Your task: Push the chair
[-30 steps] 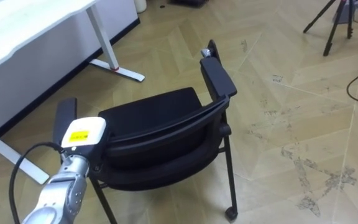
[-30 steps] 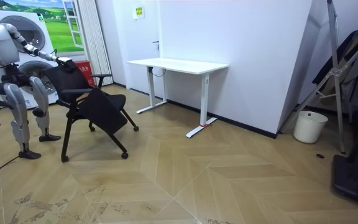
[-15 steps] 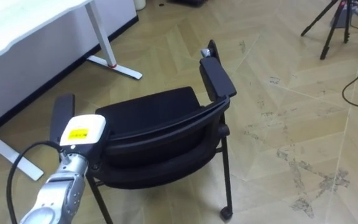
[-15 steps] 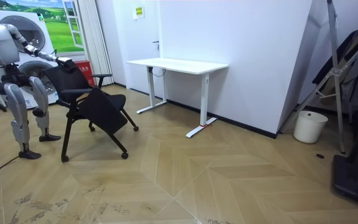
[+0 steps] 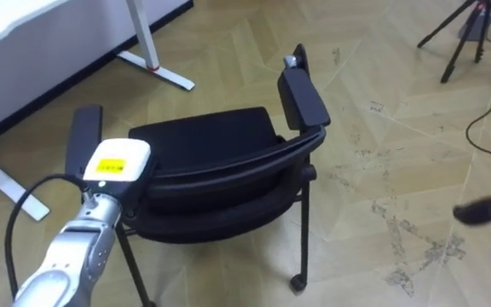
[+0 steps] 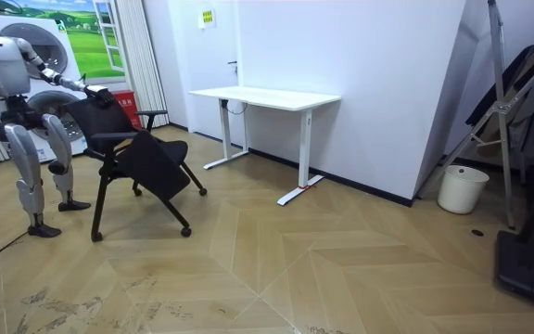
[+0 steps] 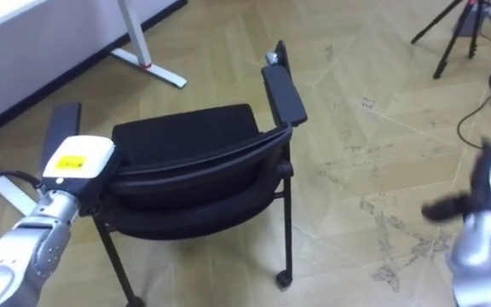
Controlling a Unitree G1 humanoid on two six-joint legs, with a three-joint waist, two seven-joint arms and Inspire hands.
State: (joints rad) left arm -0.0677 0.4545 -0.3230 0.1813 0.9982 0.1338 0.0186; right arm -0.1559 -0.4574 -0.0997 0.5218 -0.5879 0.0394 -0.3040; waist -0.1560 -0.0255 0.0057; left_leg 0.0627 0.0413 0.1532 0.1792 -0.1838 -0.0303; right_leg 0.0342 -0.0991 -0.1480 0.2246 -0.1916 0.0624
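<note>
L hand (image 5: 119, 176) is on the top rail of the backrest (image 5: 228, 175) of the black chair (image 5: 203, 145), at the corner nearest it. Clamped on the rail or just pressing, can't tell: the contact side is hidden under the hand's own back. R hand (image 7: 482, 217) hangs free, well off to the right of the chair and touching nothing. It's blurred, but open.

Chair pos: directly ahead of L hand, seat facing away from it. Right armrest (image 5: 303, 95) is ahead-right of it, caster (image 5: 297, 280) on the wood floor down-right. Room view has the robot upright behind the chair, arm out to the backrest.

Progress (my read): contact made, push underway at best. White desk (image 6: 265, 96) is ahead-left of L hand and well apart from the chair, nothing between them. If the desk is the target, most of the travel is left, plus squaring the chair to the opening. Only one hand is on the rail, at a corner, so expect yaw.

Text/labels:
- yellow label (image 5: 109, 162) on back of L hand, dark marks on it, unreadable
- yellow sign (image 6: 207, 16) on the far wall, too small to read
- no marking visible on chair or desk
</note>
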